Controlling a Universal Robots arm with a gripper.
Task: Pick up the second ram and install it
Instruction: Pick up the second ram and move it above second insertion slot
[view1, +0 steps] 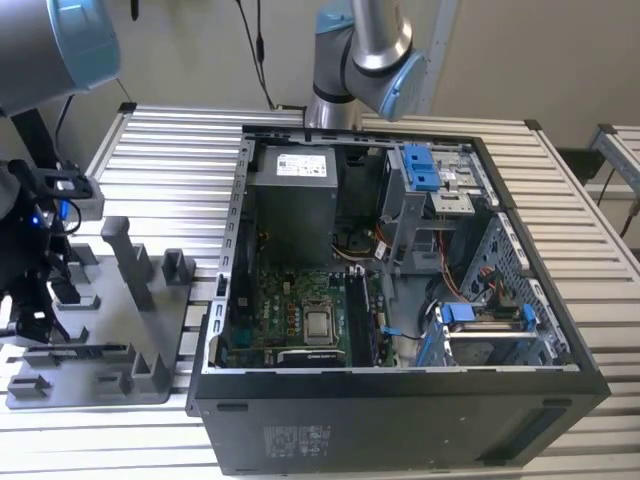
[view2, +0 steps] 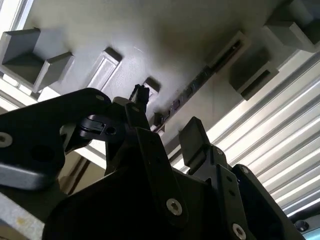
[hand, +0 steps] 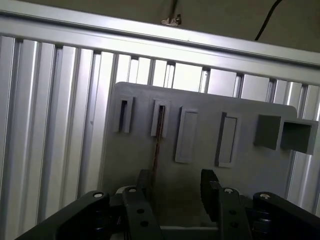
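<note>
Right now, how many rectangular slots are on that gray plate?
4, in a row across the gray plate in the first wrist view: a narrow slot by the plate's edge, a narrow slot holding the second ram, two wider slots. The gripper may hide more.

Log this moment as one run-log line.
claw: open, over gray holder plate | second ram: on edge in plate slot, close to claw, not gripped | computer case: side open
</note>
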